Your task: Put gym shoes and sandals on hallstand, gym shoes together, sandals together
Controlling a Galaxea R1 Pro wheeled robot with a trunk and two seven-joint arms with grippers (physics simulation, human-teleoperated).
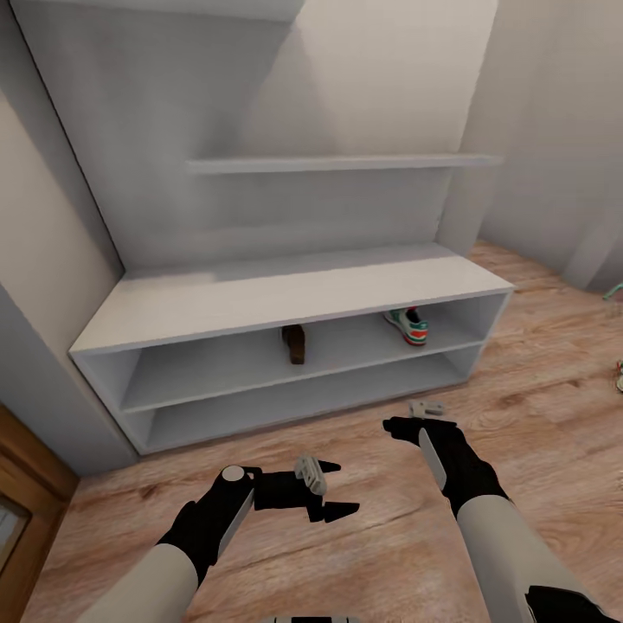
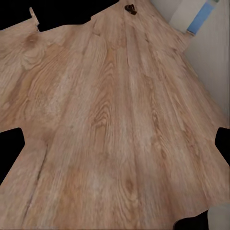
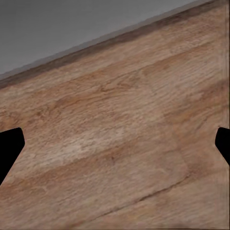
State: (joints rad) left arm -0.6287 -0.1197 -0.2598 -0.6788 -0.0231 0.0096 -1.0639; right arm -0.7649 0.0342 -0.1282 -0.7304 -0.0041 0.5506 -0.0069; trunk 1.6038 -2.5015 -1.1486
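The wide, low light-grey hallstand point(image 1: 285, 298) with a tall back panel and floating shelves stands against the wall, its front edge meeting the light brown wood-plank corridor floor point(image 1: 536, 407). A broad strip of bare planks lies between that edge and the arms.

In the upper open compartment, a dark brown sandal point(image 1: 294, 343) sits near the middle and a white gym shoe with teal stripes and a red-orange heel point(image 1: 407, 326) sits toward the right end, well apart. At the right border, a sliver of further footwear lies on the floor, too cropped to identify.

The left claw point(image 1: 333, 490) hangs released over bare floor, fingers spread. The right claw point(image 1: 414, 416) is likewise parted and holding nothing.
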